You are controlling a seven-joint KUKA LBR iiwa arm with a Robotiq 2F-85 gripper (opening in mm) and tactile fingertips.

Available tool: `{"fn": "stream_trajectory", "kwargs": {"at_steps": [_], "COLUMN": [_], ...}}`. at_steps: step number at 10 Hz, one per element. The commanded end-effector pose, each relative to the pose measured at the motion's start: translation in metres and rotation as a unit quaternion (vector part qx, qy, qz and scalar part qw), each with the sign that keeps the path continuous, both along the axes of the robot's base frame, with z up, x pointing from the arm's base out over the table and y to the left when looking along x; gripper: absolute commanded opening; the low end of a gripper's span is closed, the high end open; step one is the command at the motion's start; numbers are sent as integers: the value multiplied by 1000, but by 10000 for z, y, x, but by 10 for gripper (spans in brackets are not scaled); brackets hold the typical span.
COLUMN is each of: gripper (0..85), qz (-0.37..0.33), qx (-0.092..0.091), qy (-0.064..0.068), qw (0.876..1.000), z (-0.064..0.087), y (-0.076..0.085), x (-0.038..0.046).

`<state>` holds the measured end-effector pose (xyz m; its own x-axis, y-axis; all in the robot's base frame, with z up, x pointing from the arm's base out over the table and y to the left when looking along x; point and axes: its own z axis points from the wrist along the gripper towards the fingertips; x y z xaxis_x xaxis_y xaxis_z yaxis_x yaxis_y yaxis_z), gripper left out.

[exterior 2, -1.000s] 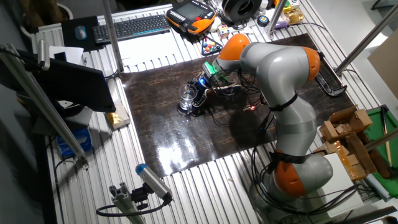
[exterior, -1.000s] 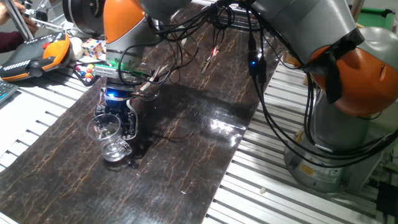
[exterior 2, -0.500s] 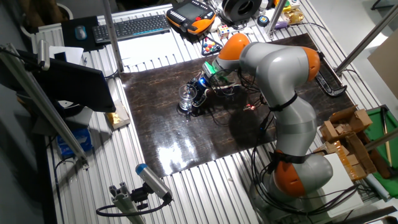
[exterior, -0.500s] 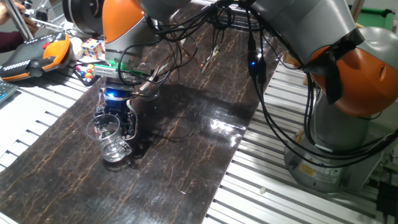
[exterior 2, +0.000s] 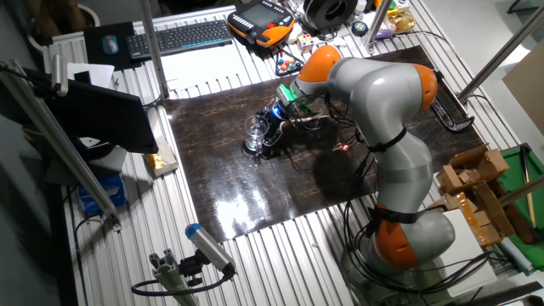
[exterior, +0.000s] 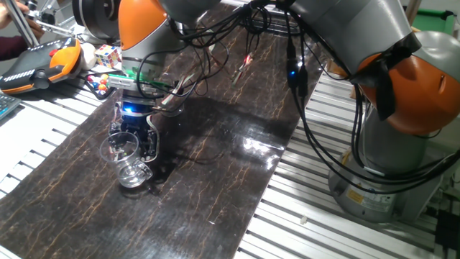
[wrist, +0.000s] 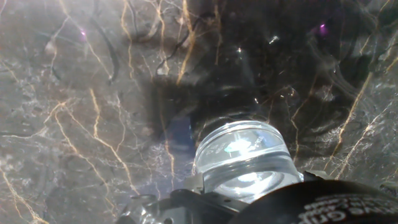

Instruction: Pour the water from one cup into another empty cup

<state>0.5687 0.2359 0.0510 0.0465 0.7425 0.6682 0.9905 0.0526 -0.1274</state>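
The glass cup (exterior: 120, 148) is upright, held by the gripper (exterior: 136, 140), whose fingers are closed on it. It stands on the dark marble-pattern mat (exterior: 215, 180). I cannot see the water.

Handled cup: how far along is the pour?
Done: gripper has closed on the cup, which still stands on the mat. In hand: the cup is upright, not yet tipped for pouring; no water flow is discernible. Left: lift the cup, do the pour, set the cup down.
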Motion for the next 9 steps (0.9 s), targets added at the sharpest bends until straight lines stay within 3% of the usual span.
{"fn": "stream_trajectory", "kwargs": {"at_steps": [1,9], "gripper": [660,590], "qz": [0,-2], "qx": [0,0], "qy": [-2,-7], "qw": [1000,1000], "z": [14,110], "y": [-2,-16], "x": [5,20]}}
